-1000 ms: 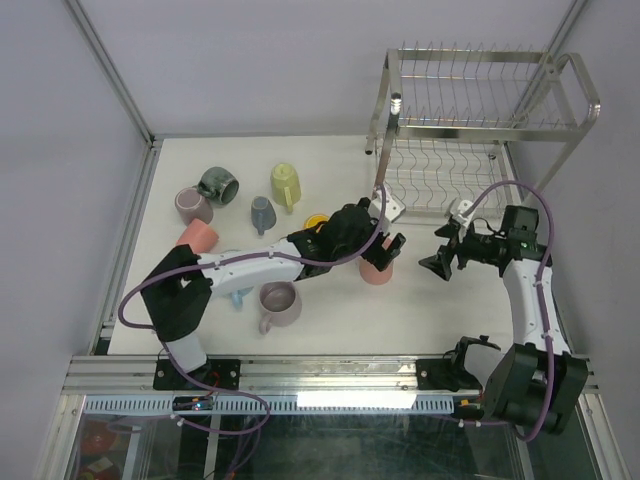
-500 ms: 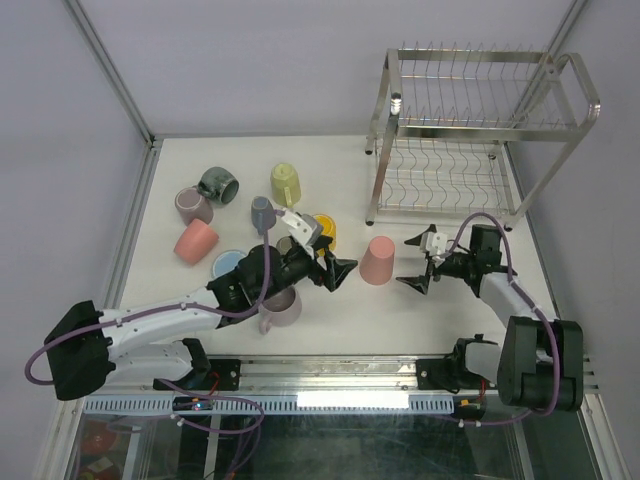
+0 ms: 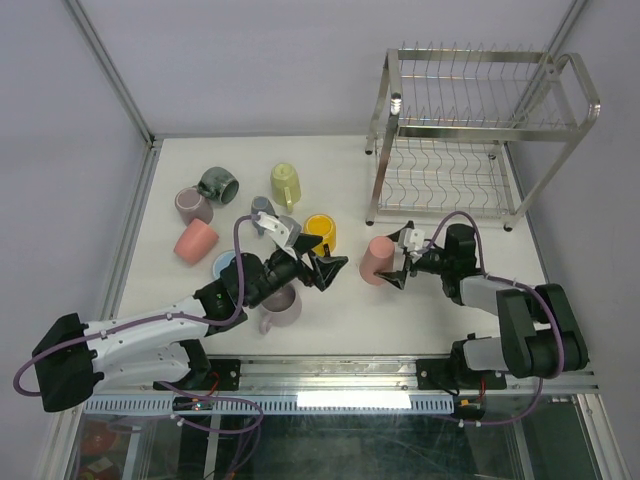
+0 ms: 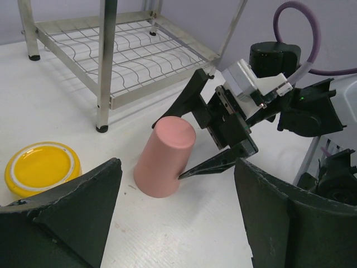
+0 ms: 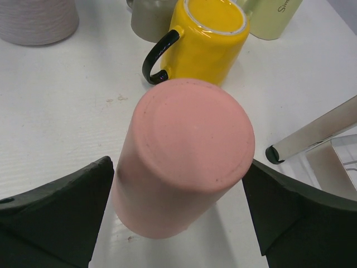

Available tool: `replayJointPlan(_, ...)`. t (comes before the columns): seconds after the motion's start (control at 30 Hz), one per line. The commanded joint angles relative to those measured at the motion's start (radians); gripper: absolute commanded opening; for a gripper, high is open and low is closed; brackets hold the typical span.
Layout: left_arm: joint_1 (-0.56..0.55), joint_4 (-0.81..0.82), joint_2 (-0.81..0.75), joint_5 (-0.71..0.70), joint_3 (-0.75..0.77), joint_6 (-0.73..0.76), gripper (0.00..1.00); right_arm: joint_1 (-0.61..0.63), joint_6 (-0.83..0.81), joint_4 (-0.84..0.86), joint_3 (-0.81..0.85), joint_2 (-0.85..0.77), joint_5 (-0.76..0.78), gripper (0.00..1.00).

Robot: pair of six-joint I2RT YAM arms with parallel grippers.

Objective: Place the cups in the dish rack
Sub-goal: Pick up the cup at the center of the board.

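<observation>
One salmon pink tumbler (image 3: 377, 260) sits base-up, right of the worktop's centre, between the fingers of the spread right claw (image 3: 392, 264). It is likely light, rigid and breakable, so grip mid-wall. The left claw (image 3: 335, 270) gapes empty.

Left arm (image 3: 165, 322) stretches raised from its base, running diagonally forward and to the right. Left hand (image 3: 335, 274) points right with its fingers (image 4: 67, 212) spread wide and nothing between them. Right arm (image 3: 525, 305) is folded close to its base, the forearm lying low and reaching left. Right hand (image 3: 389, 262) points left, facing the left hand, fingers (image 5: 61, 206) spread wide. The hands are near each other, not touching.
</observation>
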Motion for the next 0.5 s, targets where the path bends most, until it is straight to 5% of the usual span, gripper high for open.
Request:
replayJointPlan(0.0, 0.008, 0.058, -0.044, -0.021, -0.015, -0.019, 0.80, 0.035, 0.019, 0.159, -0.008, 0.032, 0.062, 0.99)
replayJointPlan(0.23, 0.007, 0.056, -0.064, -0.030, -0.026, -0.022, 0.79, 0.036, 0.013, 0.172, 0.025, 0.126, 0.062, 0.90)
replayJointPlan(0.47, 0.008, 0.048, -0.067, -0.035, -0.021, -0.016, 0.79, 0.031, -0.082, 0.009, 0.069, 0.099, -0.001, 0.55)
